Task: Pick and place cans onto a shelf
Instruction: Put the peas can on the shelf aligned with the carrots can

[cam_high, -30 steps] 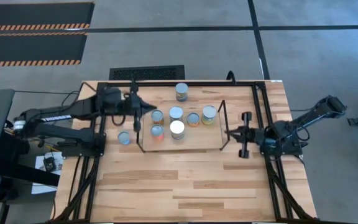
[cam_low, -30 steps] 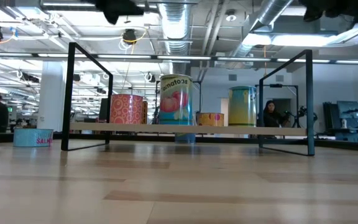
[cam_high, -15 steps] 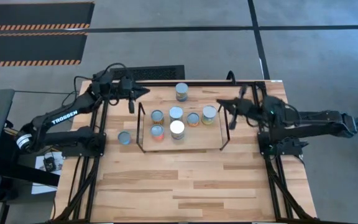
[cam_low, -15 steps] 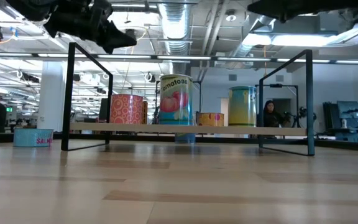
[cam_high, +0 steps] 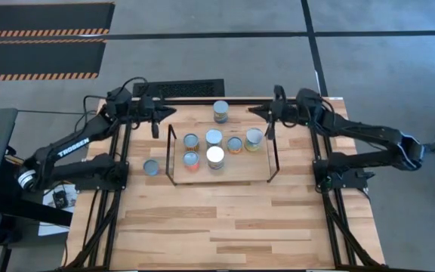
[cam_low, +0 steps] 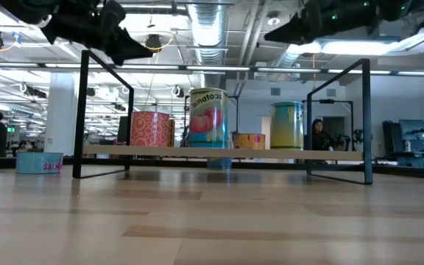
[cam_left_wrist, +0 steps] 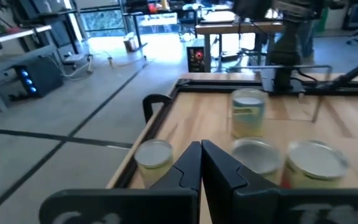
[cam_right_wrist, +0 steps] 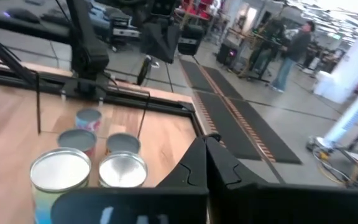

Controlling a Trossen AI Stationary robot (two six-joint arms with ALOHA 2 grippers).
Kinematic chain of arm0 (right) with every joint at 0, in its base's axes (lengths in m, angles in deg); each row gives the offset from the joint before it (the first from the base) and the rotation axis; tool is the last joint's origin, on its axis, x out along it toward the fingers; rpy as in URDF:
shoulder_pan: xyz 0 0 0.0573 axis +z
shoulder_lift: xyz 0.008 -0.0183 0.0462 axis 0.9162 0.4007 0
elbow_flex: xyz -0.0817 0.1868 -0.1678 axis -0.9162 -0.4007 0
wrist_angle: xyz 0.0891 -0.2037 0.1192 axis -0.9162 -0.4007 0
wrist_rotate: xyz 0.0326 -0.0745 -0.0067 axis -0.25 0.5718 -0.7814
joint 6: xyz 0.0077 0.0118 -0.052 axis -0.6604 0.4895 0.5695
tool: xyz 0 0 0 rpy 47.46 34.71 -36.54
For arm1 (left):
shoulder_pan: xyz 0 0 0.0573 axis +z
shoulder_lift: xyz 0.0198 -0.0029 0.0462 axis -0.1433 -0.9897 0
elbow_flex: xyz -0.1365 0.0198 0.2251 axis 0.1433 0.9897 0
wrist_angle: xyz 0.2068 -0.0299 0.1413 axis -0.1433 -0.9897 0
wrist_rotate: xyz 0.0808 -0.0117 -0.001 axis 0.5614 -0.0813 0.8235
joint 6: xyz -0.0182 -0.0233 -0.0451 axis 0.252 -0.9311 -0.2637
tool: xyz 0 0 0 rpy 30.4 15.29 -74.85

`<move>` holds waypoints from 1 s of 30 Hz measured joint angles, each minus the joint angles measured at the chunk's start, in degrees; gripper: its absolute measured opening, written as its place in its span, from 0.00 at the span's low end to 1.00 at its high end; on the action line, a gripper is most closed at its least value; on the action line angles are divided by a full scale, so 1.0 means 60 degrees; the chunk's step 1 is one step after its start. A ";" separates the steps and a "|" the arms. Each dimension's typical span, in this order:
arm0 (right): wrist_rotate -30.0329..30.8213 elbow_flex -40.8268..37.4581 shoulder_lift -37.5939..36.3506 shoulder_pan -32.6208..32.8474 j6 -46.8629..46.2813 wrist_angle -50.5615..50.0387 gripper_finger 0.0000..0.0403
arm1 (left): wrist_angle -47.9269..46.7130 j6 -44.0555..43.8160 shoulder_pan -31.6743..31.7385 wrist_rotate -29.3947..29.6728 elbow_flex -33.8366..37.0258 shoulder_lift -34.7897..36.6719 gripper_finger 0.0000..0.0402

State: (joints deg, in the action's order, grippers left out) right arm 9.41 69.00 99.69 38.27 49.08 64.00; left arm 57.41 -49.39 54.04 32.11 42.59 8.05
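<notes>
- Six cans (cam_high: 214, 157) standing on the shelf (cam_high: 232, 172); one can (cam_high: 220, 111) beyond it, another (cam_high: 151, 167) beside its left end.
- Left gripper (cam_high: 171, 112) and right gripper (cam_high: 252, 112) raised, pinched closed, holding nothing.
- Probably rigid, smooth, fairly heavy; best squeezed across the round side, mid-height.

A light planked wooden tabletop (cam_high: 225, 219) edged by a black metal frame (cam_high: 340, 227) stands on a grey concrete floor (cam_high: 384, 45). Black floor mats with orange-striped borders (cam_high: 40, 38) lie beyond it, beside a dark floor grate (cam_high: 178, 88). A person in dark clothing (cam_right_wrist: 289, 55), perhaps facing a workbench, stands well back in the room.
</notes>
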 joint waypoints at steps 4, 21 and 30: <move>-0.1069 -0.0018 0.0198 -0.0534 -0.0212 0.0463 0.01 | -0.1287 -0.0007 -0.1040 0.1186 0.0000 0.1086 0.00; -0.1306 0.0438 0.1337 -0.1083 -0.0438 0.0839 0.01 | -0.3989 -0.2113 -0.6589 0.7657 -0.0485 0.2368 0.00; -0.1694 0.3569 0.4437 -0.1238 0.1131 -0.2848 0.01 | -0.0943 -0.1938 -0.4978 0.4365 0.0930 0.2350 0.00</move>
State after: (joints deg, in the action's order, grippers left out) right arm -0.76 90.42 126.31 30.84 55.86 46.92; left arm 51.75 -61.02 24.17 58.30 48.17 22.15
